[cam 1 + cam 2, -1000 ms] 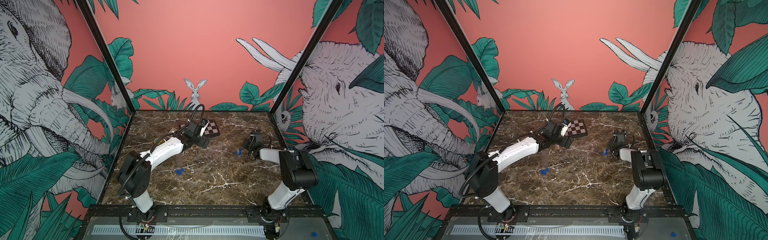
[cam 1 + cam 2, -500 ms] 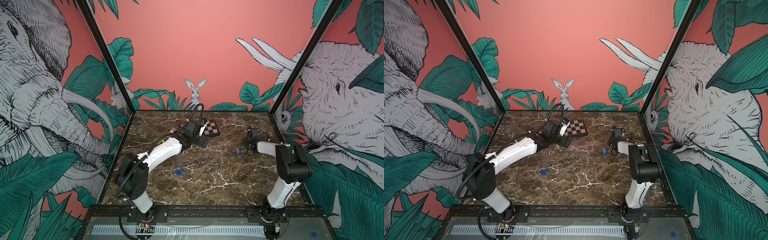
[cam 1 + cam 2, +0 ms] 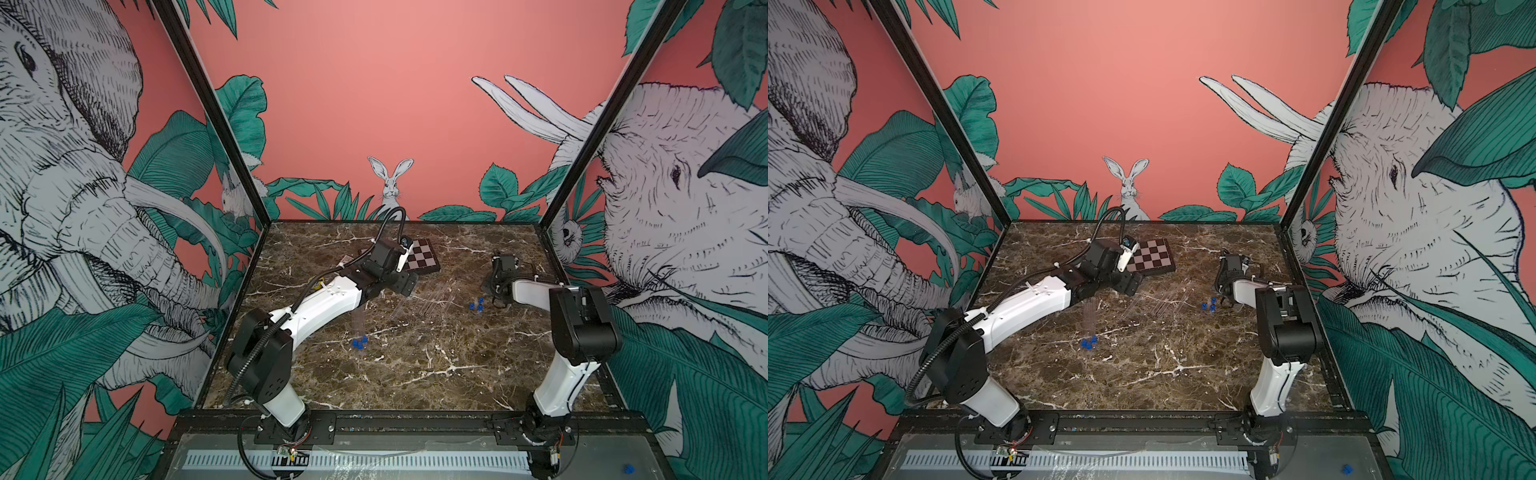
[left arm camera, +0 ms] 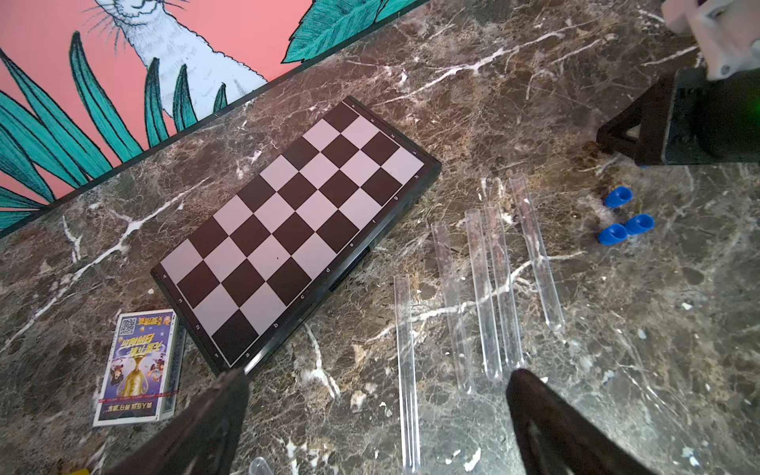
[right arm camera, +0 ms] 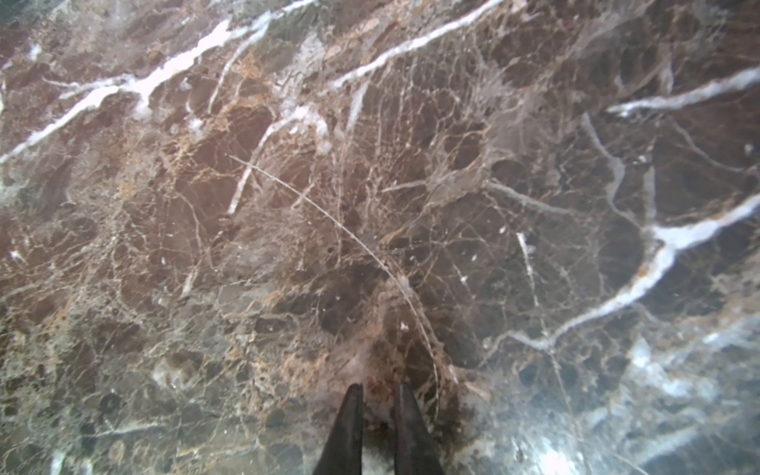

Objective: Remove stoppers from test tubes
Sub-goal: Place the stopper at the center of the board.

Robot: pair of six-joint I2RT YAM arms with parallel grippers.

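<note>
Where three blue stoppers (image 4: pixel 625 222) lie loose on the desk (image 3: pixel 415 374), toward its right edge, five test tubes (image 4: pixel 477 288) lie open side by side just beside them, nearer the middle. Three more stoppers (image 3: pixel 359 343) sit toward the front left, at the ends of other test tubes (image 3: pixel 1088 318) that are very faint; I cannot tell if they are plugged in.

The left gripper (image 4: pixel 378 373) hangs by the round ends of the open tubes with its fingers spread wide, holding nothing. The right gripper (image 5: pixel 378 388) is low beside the loose stoppers, its fingers almost together with a thin gap, holding nothing.

A chessboard (image 3: pixel 422 259) and a small card box (image 4: pixel 137 366) lie toward the far edge. The front half of the desk is mostly bare, with lots of room to move.

Since a second ago the right arm has pulled back toward the far edge and lifted its elbow. The left arm has shifted a little; the tubes and stoppers have stayed put.
</note>
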